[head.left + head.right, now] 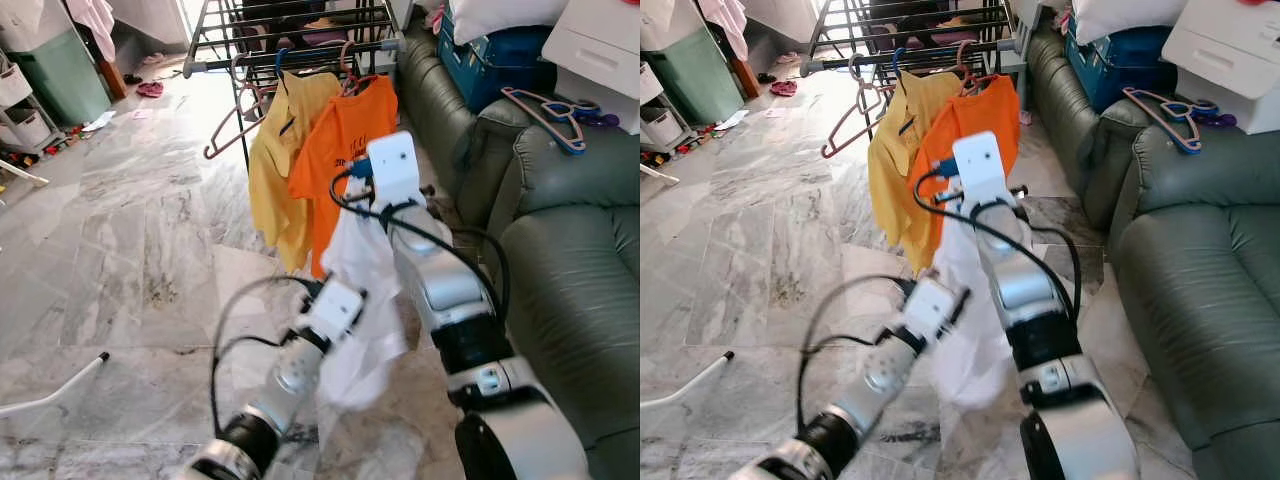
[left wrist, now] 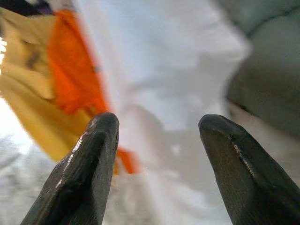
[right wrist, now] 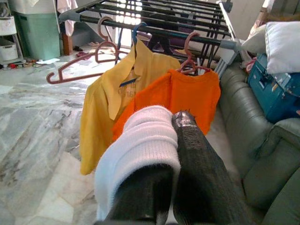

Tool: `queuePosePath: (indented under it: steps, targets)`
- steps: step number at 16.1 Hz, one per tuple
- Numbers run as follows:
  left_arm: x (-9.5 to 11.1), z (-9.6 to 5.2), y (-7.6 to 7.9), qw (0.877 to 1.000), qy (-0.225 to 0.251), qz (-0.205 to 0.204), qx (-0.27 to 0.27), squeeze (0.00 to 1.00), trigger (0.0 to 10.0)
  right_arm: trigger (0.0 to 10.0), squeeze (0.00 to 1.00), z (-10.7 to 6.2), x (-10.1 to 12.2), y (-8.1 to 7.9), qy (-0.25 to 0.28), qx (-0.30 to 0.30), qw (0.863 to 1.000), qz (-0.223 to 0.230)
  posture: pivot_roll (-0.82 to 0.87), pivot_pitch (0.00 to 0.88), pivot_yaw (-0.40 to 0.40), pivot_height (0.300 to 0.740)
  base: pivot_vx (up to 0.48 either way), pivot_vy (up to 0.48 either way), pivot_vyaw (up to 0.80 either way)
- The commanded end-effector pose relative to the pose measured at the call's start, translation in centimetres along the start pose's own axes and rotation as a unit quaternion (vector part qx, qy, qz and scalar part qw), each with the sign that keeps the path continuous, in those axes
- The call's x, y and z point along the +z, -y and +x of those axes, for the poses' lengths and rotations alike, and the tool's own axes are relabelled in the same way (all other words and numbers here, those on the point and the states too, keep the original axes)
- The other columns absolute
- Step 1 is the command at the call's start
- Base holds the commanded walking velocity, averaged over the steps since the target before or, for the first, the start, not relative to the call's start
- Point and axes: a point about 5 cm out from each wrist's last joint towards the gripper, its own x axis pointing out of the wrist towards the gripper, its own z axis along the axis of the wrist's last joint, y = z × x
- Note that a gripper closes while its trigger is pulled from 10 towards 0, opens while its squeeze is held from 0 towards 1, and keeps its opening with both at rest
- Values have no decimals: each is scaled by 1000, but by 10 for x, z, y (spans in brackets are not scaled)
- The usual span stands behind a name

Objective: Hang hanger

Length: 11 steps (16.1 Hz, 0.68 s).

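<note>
A white garment [image 1: 362, 330] hangs between my two arms, in front of the drying rack [image 1: 290, 55]. My right gripper [image 3: 171, 118] is shut on a fold of this white cloth [image 3: 145, 136], held up near the rack. On the rack's front rail hang a yellow shirt [image 1: 280, 160] and an orange shirt [image 1: 345, 140], each on a hanger. An empty pink hanger [image 1: 232, 122] hangs to their left. My left gripper [image 2: 157, 124] is open, lower down, pointing at the white garment [image 2: 173, 70] with nothing between its fingers.
A green sofa [image 1: 570, 250] runs along the right, with spare hangers [image 1: 550, 112] on its arm. Behind it are a blue case [image 1: 500, 55] and a white drawer unit [image 1: 600, 45]. A green bin [image 1: 65, 70] stands far left. A white pole [image 1: 50, 395] lies on the marble floor.
</note>
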Motion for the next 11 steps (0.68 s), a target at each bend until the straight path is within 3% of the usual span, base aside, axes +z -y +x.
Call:
queuePosePath:
  steps: [1,2,4,5,6,9,11]
  targets:
    - [-1,2,-10,1000,0,12,24,0,10000,10000,0,4,13,-2,18,5,1000,-2,-218,59,90,740,0,0,0]
    - [0,3,-19,999,7,37,36,0,10000,10000,0,5,13,0,18,4,1000,-4,-215,58,89,740,0,0,0]
    - [0,5,-35,998,10,46,50,0,10000,10000,0,7,11,5,15,3,1000,-9,-206,55,85,740,0,0,0]
    - [-3,5,-50,999,-1,22,49,0,10000,10000,0,10,6,10,8,6,1000,-27,-197,54,81,740,0,0,0]
    - [-4,4,-53,999,-1,3,37,0,10000,10000,0,11,2,14,2,3,999,-36,-191,53,81,740,0,0,0]
    - [0,1,-41,998,26,-46,-24,0,10000,10000,0,19,-5,30,-15,-17,997,-71,-179,55,77,740,0,0,0]
    - [-3,-5,-19,994,32,-76,-65,0,10000,10000,0,25,1,44,-18,-44,996,-75,-178,63,71,740,0,0,0]
